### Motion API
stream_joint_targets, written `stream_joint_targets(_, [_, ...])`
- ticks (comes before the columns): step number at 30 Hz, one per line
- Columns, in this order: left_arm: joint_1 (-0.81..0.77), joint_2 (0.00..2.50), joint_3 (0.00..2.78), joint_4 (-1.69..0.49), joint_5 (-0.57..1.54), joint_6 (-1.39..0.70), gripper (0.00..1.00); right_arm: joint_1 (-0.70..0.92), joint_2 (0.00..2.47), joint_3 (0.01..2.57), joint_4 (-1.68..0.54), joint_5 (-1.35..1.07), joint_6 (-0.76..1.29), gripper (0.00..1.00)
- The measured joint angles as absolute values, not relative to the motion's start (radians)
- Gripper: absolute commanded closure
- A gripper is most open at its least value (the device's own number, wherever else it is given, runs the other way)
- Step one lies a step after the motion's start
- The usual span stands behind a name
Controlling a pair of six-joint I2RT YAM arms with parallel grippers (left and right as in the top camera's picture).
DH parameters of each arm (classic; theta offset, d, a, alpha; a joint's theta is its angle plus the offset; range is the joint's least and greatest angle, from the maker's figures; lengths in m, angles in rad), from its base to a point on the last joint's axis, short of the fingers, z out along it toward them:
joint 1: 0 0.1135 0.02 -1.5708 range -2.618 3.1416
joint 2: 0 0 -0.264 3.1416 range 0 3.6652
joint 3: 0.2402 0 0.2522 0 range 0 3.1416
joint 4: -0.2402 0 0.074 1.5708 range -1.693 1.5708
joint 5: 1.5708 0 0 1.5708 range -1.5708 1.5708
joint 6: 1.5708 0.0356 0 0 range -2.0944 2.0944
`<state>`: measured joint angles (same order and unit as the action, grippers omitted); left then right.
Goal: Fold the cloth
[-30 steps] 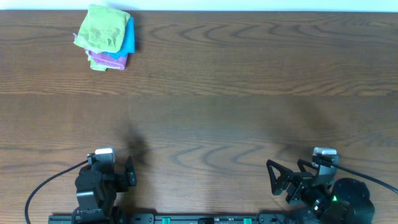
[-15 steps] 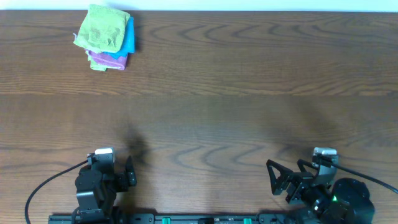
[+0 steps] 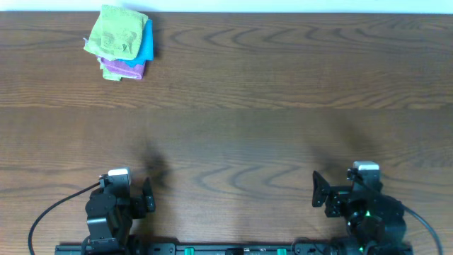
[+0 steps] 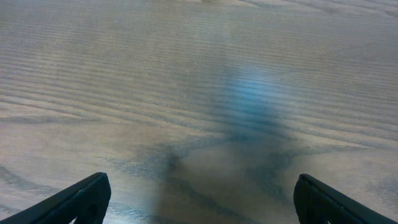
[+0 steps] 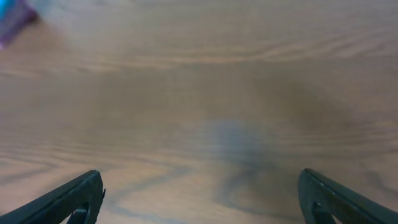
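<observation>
The light green cloth point(image 3: 117, 31) lies folded on top of a small pile at the table's far left corner. My left gripper point(image 3: 147, 197) rests at the near left edge, open and empty; the left wrist view point(image 4: 199, 199) shows only bare wood between its fingers. My right gripper point(image 3: 320, 195) is moving at the near right edge, open and empty; the right wrist view point(image 5: 199, 196) shows bare wood between its fingers. Both grippers are far from the cloth.
Under the green cloth lie a bright blue cloth point(image 3: 146, 44) and a purple cloth point(image 3: 124, 69); a blurred piece of them shows at the top left of the right wrist view point(image 5: 13, 17). The table's far edge point(image 3: 283, 13) runs just behind the pile.
The right arm has turned and come lower, so its gripper now points more nearly straight up the table. The left arm and the cloths have not moved.
</observation>
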<state>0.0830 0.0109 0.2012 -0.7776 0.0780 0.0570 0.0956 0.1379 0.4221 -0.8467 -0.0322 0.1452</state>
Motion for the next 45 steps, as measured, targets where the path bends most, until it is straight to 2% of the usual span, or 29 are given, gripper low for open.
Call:
stream_joint_targets(6, [0.083,0.011,0.201,-0.778,0.078,0.057,0.05,0.041,0.059,0.32,-0.842,-0.025,0.062,0.01])
stream_joint_targets(22, [0.083,0.011,0.201,-0.778,0.078,0.057,0.05,0.019,0.041,0.209,-0.839,-0.025,0.039,0.01])
stream_joint_targets(45, [0.083,0.011,0.201,-0.778,0.078,0.057,0.05,-0.007,0.041,0.201,-0.839,-0.025,0.036,0.01])
